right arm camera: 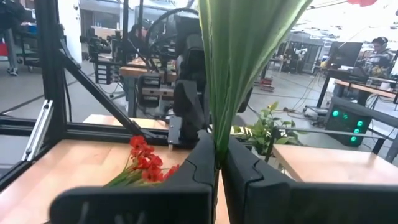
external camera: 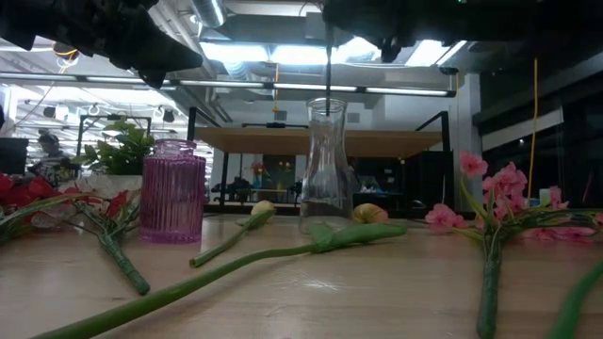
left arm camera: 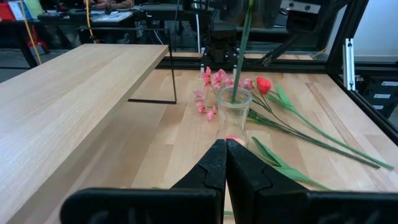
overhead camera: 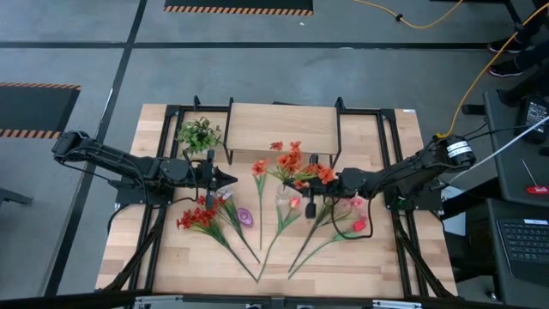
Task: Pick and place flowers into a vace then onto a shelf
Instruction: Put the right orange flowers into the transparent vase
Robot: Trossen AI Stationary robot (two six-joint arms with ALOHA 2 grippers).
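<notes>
Right hand (right arm camera: 217,163): flower stem (left arm camera: 241,50) upright

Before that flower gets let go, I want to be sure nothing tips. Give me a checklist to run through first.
1. Grip: right gripper shut on flower: ok.
2. Stem end inside the mouth of the vase: ok.
3. The vase stands upright: ok.
4. The left gripper is shut, empty and apart from the vase: ok.
5. Stem reaches the vase bottom: cannot tell.
</notes>
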